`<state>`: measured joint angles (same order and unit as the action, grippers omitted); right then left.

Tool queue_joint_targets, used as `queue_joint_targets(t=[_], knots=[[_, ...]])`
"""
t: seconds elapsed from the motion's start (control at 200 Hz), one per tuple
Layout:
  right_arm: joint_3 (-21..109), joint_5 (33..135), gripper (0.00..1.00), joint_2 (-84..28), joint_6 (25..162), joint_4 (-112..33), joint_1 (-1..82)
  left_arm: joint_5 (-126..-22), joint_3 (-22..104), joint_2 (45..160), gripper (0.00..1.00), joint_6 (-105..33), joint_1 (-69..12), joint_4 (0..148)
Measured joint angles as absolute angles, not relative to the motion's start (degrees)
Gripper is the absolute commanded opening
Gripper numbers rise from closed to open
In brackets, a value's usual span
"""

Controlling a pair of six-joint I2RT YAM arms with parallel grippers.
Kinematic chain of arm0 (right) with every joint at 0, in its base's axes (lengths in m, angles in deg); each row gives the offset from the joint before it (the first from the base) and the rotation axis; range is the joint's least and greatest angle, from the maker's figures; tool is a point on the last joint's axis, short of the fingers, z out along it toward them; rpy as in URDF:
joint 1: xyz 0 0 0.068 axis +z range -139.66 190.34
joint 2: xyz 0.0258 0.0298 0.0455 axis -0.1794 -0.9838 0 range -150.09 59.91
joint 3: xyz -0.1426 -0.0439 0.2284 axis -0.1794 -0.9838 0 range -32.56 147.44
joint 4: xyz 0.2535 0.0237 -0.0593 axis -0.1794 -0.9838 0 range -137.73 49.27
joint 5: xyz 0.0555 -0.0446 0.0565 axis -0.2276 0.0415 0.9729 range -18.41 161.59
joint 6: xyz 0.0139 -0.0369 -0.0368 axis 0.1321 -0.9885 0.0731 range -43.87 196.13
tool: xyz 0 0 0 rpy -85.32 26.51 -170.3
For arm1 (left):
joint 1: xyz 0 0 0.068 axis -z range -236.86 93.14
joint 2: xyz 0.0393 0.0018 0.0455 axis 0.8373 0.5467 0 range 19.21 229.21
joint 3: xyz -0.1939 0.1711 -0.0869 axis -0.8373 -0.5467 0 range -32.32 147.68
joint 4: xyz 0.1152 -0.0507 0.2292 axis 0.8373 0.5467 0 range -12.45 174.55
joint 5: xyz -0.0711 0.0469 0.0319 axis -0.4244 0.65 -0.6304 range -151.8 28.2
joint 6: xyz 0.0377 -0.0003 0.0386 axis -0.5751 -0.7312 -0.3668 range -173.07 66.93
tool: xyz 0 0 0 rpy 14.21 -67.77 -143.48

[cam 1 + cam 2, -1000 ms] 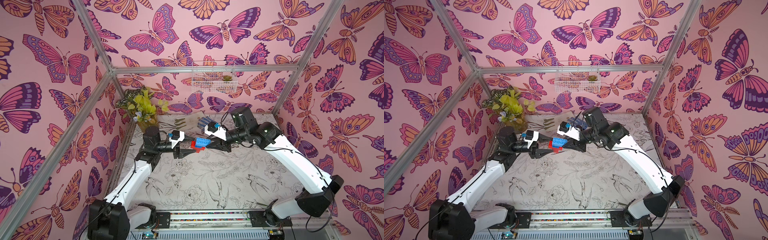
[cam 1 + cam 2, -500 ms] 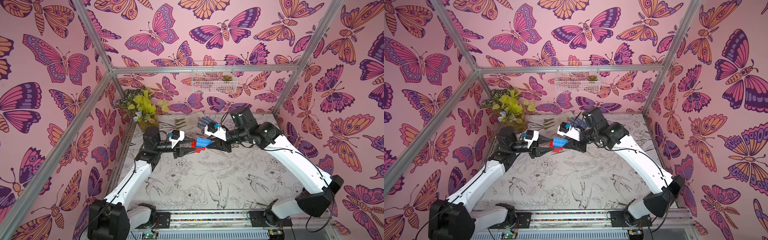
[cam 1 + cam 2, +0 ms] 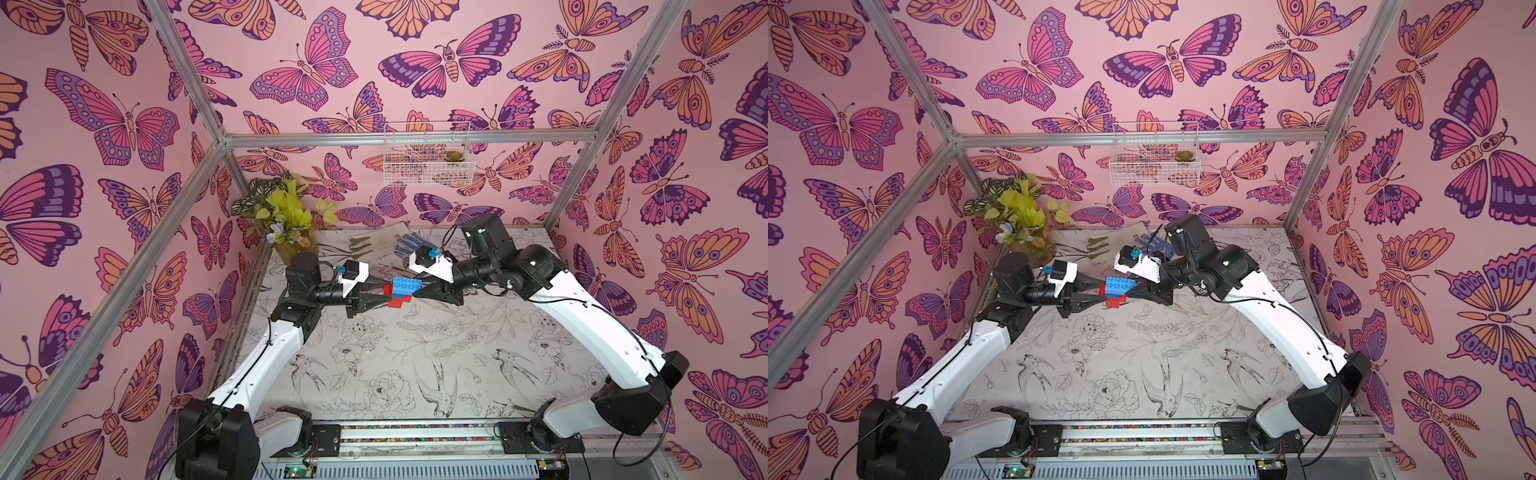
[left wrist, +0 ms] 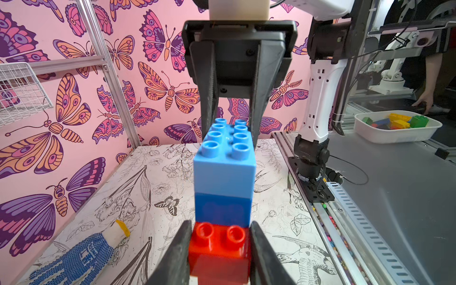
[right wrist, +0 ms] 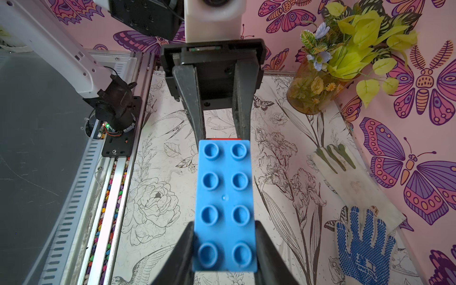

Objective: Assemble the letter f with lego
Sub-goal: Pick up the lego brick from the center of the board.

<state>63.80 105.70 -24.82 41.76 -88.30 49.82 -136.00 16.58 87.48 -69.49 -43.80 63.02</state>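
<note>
The joined lego is held above the desk. The left end effector, wider a second ago, is now clamped on the red brick. The blue brick is gripped by the right end effector.

Lego stack between left claw and right claw, above table; glove behind; plant far-left corner.
</note>
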Motion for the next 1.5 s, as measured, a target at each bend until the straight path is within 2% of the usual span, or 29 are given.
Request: queue_joint_targets(t=[0.21,0.381,0.441,0.546,0.611,0.701,0.911,0.946,1.097,1.232,1.497], knots=[[63.80,105.67,0.18,-24.84,41.74,-88.30,49.82,-136.00,16.58,87.48,0.20,-69.49,-43.80,63.02],[63.80,105.70,0.25,-24.82,41.72,-88.30,49.82,-136.00,16.58,87.48,0.19,-69.49,-43.80,63.02],[63.80,105.70,0.31,-24.84,41.67,-88.30,49.82,-136.00,16.58,87.48,0.19,-69.52,-43.80,63.02],[63.80,105.67,0.46,-24.82,41.76,-88.28,49.82,-135.97,16.58,87.48,0.19,-69.49,-43.80,63.02],[63.80,105.61,0.58,-24.84,41.98,-88.19,49.82,-135.89,16.58,87.48,0.19,-69.52,-43.80,63.02],[63.80,105.56,0.69,-24.84,41.76,-88.10,49.82,-135.76,16.58,87.48,0.18,-69.52,-43.80,63.02],[63.80,105.52,0.79,-24.82,41.89,-88.04,49.82,-135.71,16.58,87.48,0.18,-69.52,-43.82,63.02],[63.80,105.52,0.85,-24.82,42.04,-87.95,49.82,-135.69,16.58,87.48,0.18,-69.52,-43.80,63.02],[62.97,104.76,0.93,-23.88,43.14,-85.90,49.82,-135.01,16.58,87.48,0.17,-69.32,-43.80,63.02],[59.47,103.20,0.99,-20.14,44.45,-82.62,49.82,-133.57,16.58,87.99,0.17,-68.10,-43.82,63.02],[48.98,97.11,0.99,-10.11,49.91,-73.61,49.82,-129.35,16.54,91.03,0.20,-61.76,-43.82,63.00]])
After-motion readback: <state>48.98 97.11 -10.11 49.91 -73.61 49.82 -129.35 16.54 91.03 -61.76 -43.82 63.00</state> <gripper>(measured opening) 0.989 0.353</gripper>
